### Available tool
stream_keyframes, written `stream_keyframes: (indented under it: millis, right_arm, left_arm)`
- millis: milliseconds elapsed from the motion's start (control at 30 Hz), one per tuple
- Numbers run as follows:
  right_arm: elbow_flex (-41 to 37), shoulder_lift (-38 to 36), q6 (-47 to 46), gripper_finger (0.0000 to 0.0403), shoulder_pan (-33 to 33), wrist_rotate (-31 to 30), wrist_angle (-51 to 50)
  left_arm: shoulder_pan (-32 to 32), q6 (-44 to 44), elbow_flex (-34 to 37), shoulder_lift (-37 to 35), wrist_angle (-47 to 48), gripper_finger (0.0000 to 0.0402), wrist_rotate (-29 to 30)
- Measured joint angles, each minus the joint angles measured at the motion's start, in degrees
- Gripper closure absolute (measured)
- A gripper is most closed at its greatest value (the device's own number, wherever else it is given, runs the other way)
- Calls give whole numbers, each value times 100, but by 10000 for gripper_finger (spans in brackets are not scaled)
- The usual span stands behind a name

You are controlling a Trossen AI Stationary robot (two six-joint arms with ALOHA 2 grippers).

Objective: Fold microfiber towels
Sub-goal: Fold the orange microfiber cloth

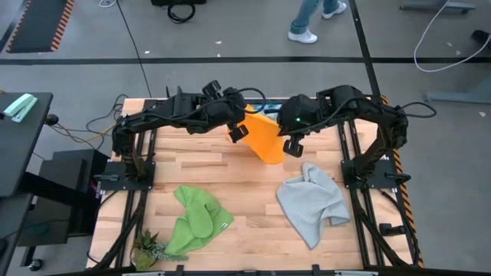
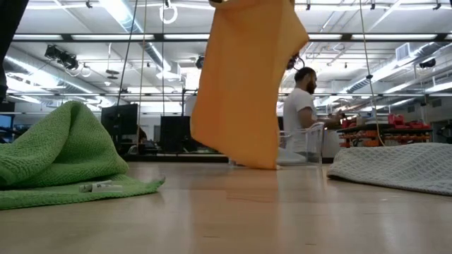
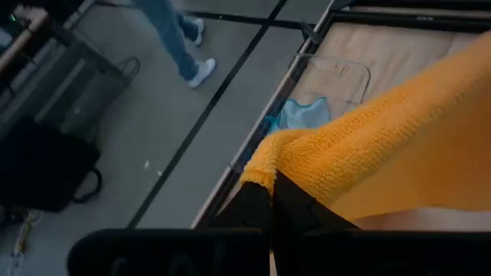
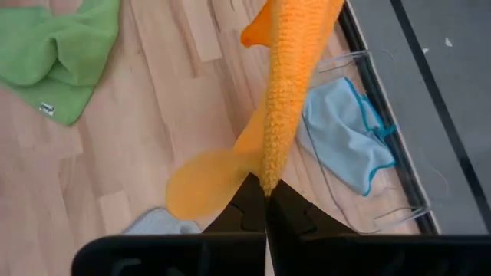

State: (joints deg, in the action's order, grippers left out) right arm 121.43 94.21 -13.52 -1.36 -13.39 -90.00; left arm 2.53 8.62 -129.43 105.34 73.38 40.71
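The yellow-orange towel (image 1: 265, 136) hangs between my two grippers over the table's far middle. In the low view it hangs as a broad sheet (image 2: 247, 85), with its lower edge (image 2: 254, 164) close to the tabletop. My left gripper (image 1: 236, 132) is shut on one upper corner and my right gripper (image 1: 291, 146) on the other. The bright green towel (image 1: 196, 218) lies crumpled at the near left. The light grey towel (image 1: 311, 201) lies crumpled at the near right. The light blue towel (image 4: 345, 138) lies in a clear tray at the far edge. My left gripper pinches the orange towel's upper corner (image 3: 265, 170) between its two shut fingers. The cloth runs from there toward my right gripper and hangs below. My right gripper pinches the towel's upper edge at its other corner (image 4: 268, 172) between its two shut fingers, and the cloth hangs down below them toward the table.
A small green plant-like object (image 1: 147, 247) lies at the near left corner beside the green towel. The clear tray (image 3: 341, 77) stands at the table's far edge. Bare wood (image 1: 253, 207) shows between the green and grey towels. A person is on their feet in the room beyond the table (image 2: 300, 106).
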Motion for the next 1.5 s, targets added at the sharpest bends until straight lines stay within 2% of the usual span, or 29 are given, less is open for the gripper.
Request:
stream_keyframes:
  millis: [233, 300, 467, 633, 833, 1033, 1100, 1500]
  right_arm:
    - [0, 2, 24, 403, -159, 41, 22]
    - [-26, 15, 24, 403, -204, 141, -6]
    - [-138, 40, 104, 403, -309, 388, -47]
    - [-151, 10, 161, 403, -445, 592, -20]
    - [-151, 7, 192, 403, -531, 1236, -9]
    - [-151, 7, 119, 403, -612, 1970, -4]
    - [-172, 7, 60, 403, -665, 2046, 2]
    - [-583, 7, 20, 403, -710, 2119, -2]
  left_arm:
    - [-140, 536, 0, 0, 398, 393, -62]
    - [-184, 498, 0, 0, 421, 382, -278]
    - [-165, 63, 107, 16, 479, 361, -1791]
    - [-141, -522, 244, 40, 442, 351, -2777]
    - [94, -1260, 427, 39, 462, 339, -4199]
    - [456, -1466, 428, 39, 444, 320, -5469]
    - [559, -1560, 428, 39, 421, 312, -5637]
    - [921, -2212, 422, 106, 52, 255, -5645]
